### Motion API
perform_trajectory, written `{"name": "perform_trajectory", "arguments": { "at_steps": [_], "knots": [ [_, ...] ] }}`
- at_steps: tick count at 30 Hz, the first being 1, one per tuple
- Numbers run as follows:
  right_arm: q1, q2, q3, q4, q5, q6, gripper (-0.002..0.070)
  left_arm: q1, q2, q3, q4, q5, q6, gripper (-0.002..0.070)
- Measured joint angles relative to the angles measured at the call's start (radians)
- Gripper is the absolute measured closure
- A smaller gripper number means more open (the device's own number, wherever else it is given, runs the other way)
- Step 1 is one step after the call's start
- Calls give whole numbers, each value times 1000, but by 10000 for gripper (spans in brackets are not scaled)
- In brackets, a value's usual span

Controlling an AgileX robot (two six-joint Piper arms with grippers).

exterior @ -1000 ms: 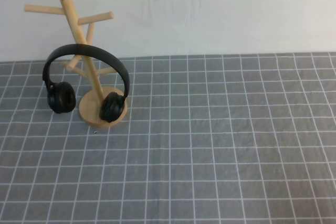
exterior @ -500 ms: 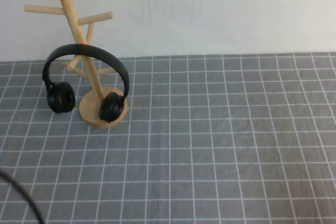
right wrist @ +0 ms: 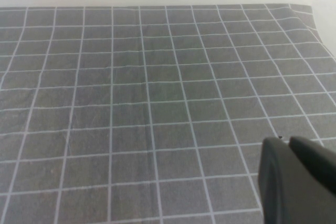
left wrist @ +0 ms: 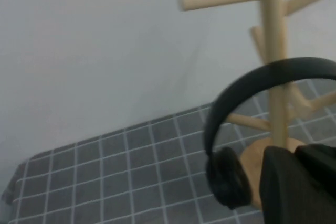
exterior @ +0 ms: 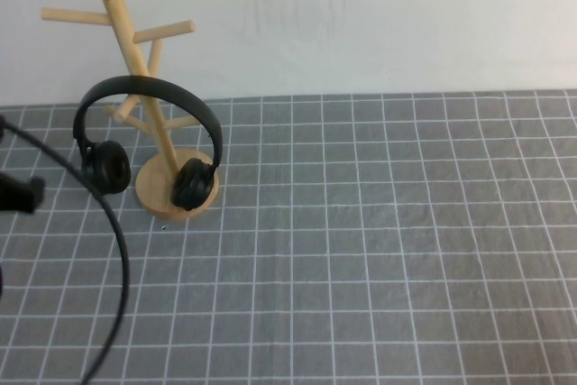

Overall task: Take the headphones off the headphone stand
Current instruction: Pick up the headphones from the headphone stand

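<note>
The black headphones (exterior: 149,96) hang by their headband on the light wooden headphone stand (exterior: 135,51), with one ear cup (exterior: 106,167) left of the round base and the other (exterior: 192,183) in front of it. In the left wrist view the headband (left wrist: 252,85), one ear cup (left wrist: 227,178) and the stand's pole (left wrist: 273,35) show close ahead. My left gripper (left wrist: 295,153) is shut and empty, just short of that ear cup. A black part of the left arm (exterior: 20,194) shows at the high view's left edge. My right gripper (right wrist: 287,141) is shut and empty above bare cloth.
The table is covered by a grey cloth with a white grid (exterior: 379,250). A white wall (exterior: 361,15) stands right behind the stand. The left arm's black cable (exterior: 117,241) arcs across the front left of the table. The cloth's far corner (right wrist: 307,11) shows in the right wrist view.
The left arm and its cable have come in from the lower left and moved up toward the headphones' left ear cup. The headphones and the stand have not moved.
</note>
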Motion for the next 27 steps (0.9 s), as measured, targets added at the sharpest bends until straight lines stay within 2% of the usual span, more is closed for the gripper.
{"name": "perform_trajectory", "arguments": {
  "at_steps": [5, 9, 12, 17, 19, 27],
  "knots": [
    [0, 0, 0, 0, 0, 0, 682, 108, 118, -63, 6, -9, -55, 667],
    [0, 0, 0, 0, 0, 0, 682, 126, 186, -71, 76, -52, -53, 658],
    [0, 0, 0, 0, 0, 0, 682, 126, 229, -71, 175, -128, -51, 601],
    [0, 0, 0, 0, 0, 0, 682, 127, 310, -72, 336, -236, -49, 400],
    [0, 0, 0, 0, 0, 0, 682, 127, 348, -72, 385, -258, -49, 354],
    [0, 0, 0, 0, 0, 0, 682, 127, 469, -98, 466, -317, -36, 316]
  ]
}}
